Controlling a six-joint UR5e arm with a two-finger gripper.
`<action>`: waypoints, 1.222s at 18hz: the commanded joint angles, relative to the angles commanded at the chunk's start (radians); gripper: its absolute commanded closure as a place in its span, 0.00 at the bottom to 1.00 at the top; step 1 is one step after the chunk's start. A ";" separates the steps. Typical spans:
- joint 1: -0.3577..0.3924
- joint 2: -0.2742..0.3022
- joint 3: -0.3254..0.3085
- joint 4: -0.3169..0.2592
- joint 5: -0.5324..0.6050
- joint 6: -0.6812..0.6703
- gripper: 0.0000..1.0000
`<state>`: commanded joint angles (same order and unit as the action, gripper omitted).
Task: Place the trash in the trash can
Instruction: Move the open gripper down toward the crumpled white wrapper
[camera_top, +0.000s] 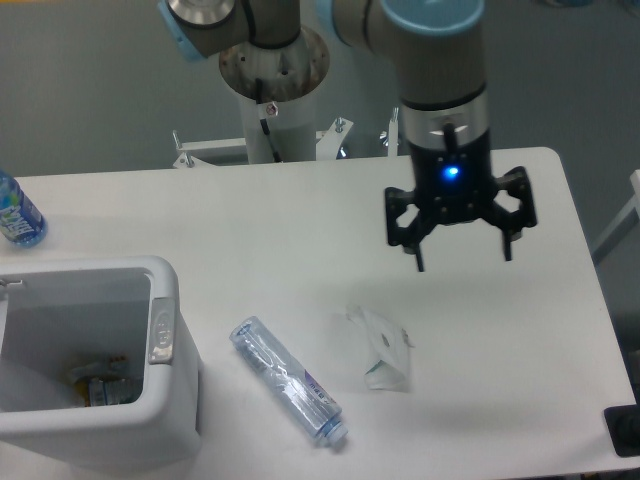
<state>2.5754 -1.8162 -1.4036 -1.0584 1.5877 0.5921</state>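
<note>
The wrapper (384, 352) is a small crumpled piece, white and partly translucent, with raised folds. It lies on the tabletop (260, 230) right of centre, nearer the front edge than the rear. The bottle (288, 381) is long, clear plastic with a pale label and a blue cap; it lies on its side, diagonal, cap toward the front edge, between the wrapper and the bin (165, 390). The bin is white, rectangular, with rounded corners, a thick rim and a grey oblong tab on its right edge; it stands at the front left corner and holds some items. The gripper (462, 258) hangs above the rear right area, fingers spread wide, holding nothing. A blue-labelled bottle (17, 214) is at the left edge. The tabletop is white, and the backdrop behind it grey
</note>
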 joint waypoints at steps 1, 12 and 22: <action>0.005 -0.002 -0.003 0.005 0.002 0.002 0.00; 0.002 -0.071 -0.047 0.012 0.100 -0.032 0.00; -0.089 -0.147 -0.150 0.072 0.084 -0.238 0.00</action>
<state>2.4867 -1.9634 -1.5538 -0.9864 1.6721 0.3543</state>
